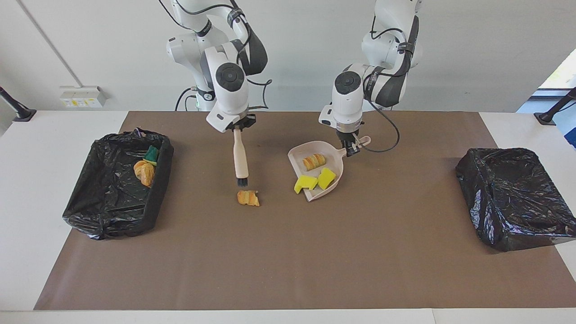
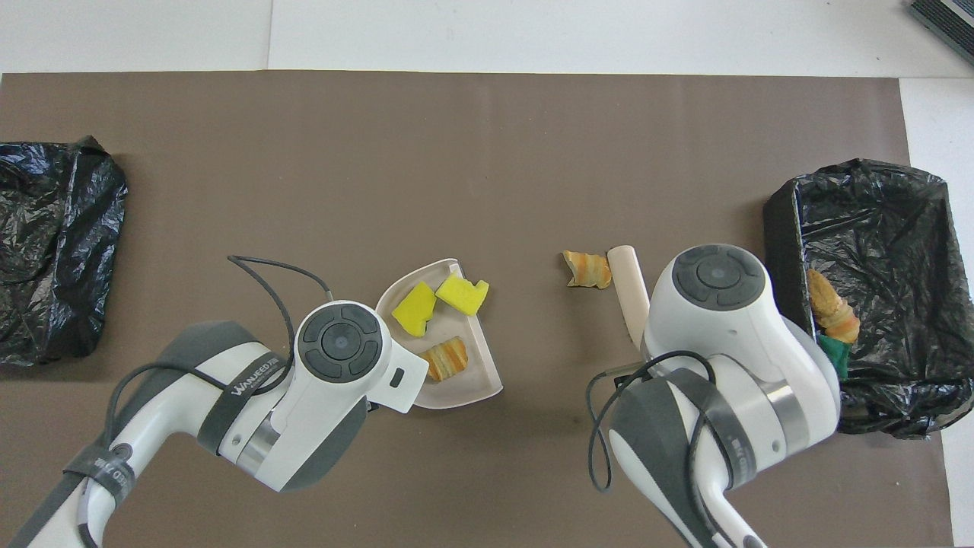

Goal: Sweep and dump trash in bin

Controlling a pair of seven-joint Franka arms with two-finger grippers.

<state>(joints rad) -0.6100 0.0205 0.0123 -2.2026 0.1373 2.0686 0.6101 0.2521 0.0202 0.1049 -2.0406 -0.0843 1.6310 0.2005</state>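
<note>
My right gripper (image 1: 237,126) is shut on the handle of a beige brush (image 1: 240,157), which hangs bristles down. The bristles are just above the mat, beside a loose orange-tan piece of trash (image 1: 248,198) (image 2: 587,269). My left gripper (image 1: 350,146) is shut on the handle of the beige dustpan (image 1: 298,157) (image 2: 475,384). In the pan lie a croissant piece (image 1: 314,161) (image 2: 446,358) and two yellow sponge chunks (image 1: 326,177) (image 2: 415,310). One of the chunks (image 1: 307,182) (image 2: 461,294) overhangs the pan's open lip. Both grippers are hidden under their wrists in the overhead view.
A bin lined with a black bag (image 1: 164,171) (image 2: 784,251) stands at the right arm's end and holds a croissant lump (image 1: 145,172) and a green sponge (image 1: 152,154). A second black-bagged bin (image 1: 513,198) (image 2: 53,243) stands at the left arm's end. A brown mat covers the table.
</note>
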